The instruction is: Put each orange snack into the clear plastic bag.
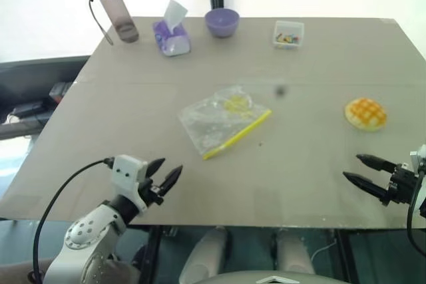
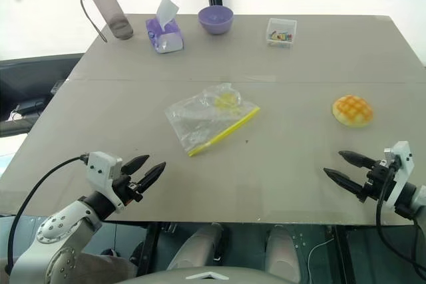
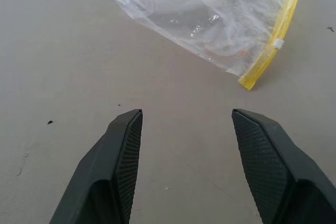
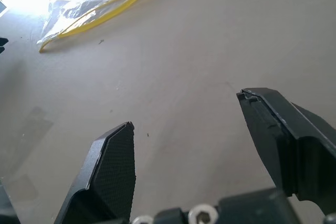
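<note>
The clear plastic bag [image 1: 223, 120] lies flat near the middle of the grey table [image 1: 313, 164], its yellow strip [image 1: 237, 134] running along the lower right edge. Something pale yellow shows through the plastic in its upper part; whether that is a snack I cannot tell.

One orange snack [image 1: 365, 113] sits on the bare table at the right of the frame, well apart from the bag, with its criss-cross top facing up.

The left gripper [image 1: 163, 179] hovers at the lower left of the frame, over the near edge of the table. Its two black fingers are spread apart with nothing between them. They point up and to the right, toward the bag, which lies above and right of them with a stretch of bare table in between. In the left wrist view the bag [image 3: 210, 19] lies ahead of the parted fingertips [image 3: 128, 135].

The right gripper [image 1: 358, 169] is at the lower right of the frame, fingers also apart and empty, pointing left. The snack lies above it, near but not touching.

Along the far edge of the table stand a water bottle [image 1: 114, 7], a purple tissue pack [image 1: 171, 35], a purple bowl [image 1: 221, 22] and a small clear box [image 1: 288, 33].
</note>
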### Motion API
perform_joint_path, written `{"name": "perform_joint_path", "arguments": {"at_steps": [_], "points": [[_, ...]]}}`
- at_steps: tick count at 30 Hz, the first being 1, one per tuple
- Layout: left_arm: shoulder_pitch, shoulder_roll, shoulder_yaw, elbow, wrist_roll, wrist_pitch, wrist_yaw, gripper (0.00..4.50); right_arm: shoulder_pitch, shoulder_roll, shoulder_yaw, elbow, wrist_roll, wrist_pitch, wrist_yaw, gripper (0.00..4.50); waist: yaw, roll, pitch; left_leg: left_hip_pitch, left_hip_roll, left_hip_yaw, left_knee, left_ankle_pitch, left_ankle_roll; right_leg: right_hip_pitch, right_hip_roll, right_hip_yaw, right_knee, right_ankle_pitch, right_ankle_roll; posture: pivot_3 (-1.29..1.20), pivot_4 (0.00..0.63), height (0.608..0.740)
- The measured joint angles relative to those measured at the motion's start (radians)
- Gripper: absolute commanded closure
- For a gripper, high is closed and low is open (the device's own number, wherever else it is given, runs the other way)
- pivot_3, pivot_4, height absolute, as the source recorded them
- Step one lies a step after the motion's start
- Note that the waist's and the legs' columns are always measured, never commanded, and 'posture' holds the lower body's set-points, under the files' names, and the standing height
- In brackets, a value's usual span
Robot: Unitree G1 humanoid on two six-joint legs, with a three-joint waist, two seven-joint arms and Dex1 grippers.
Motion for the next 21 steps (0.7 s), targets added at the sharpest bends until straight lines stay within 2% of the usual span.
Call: {"name": "perform_joint_path", "arguments": {"at_steps": [21], "points": [[-0.022,0.001,-0.003,0.002,-0.038,-0.020,-0.027,1.58,-0.020,-0.012,-0.021,0.002,-0.001,0.002,0.002,0.89,0.001,0.000,0.000,0.000,0.001,0.001,0.000,-0.001,0.001,0.000,0.001,0.001,-0.001,0.000,0.000,0.00,0.150,0.740]]}}
